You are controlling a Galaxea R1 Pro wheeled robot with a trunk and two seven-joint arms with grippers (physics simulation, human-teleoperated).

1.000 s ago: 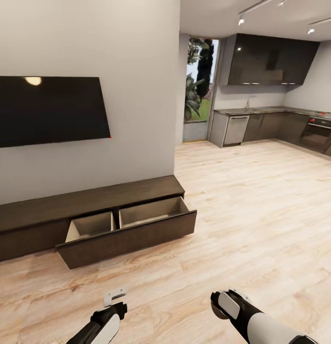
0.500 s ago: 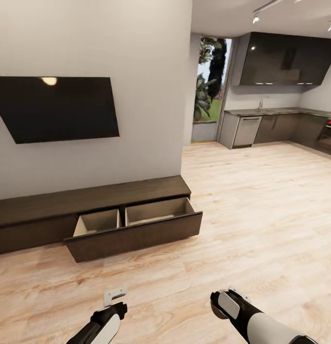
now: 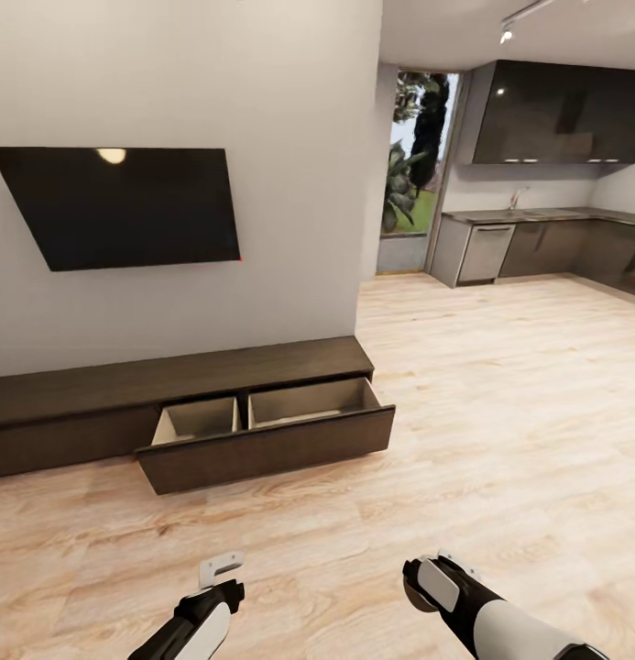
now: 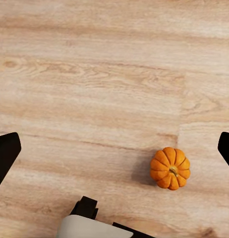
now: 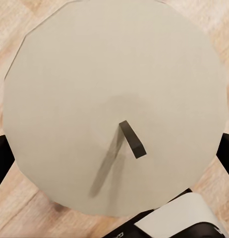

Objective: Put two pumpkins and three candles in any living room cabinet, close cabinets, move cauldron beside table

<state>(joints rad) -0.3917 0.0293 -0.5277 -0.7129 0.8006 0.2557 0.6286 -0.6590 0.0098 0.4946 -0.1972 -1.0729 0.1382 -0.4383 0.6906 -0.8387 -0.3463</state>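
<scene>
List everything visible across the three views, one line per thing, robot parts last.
cabinet: one, long, low, dark brown, against the wall under the television.
open drawer: one, dark front, two pale beige compartments with nothing visible inside, pulled out of the cabinet's right end.
television: one, black, on the wall.
pumpkin: one, orange, ribbed, on the wood floor in the left wrist view.
candle: one, off-white with a dark wick, seen from above in the right wrist view.
wood floor: pale, across the room.
kitchen units: dark grey, far right.
glass door: one, plants outside.
left gripper: open, over the floor.
right gripper: jaws spread around the candle; contact unclear.
</scene>
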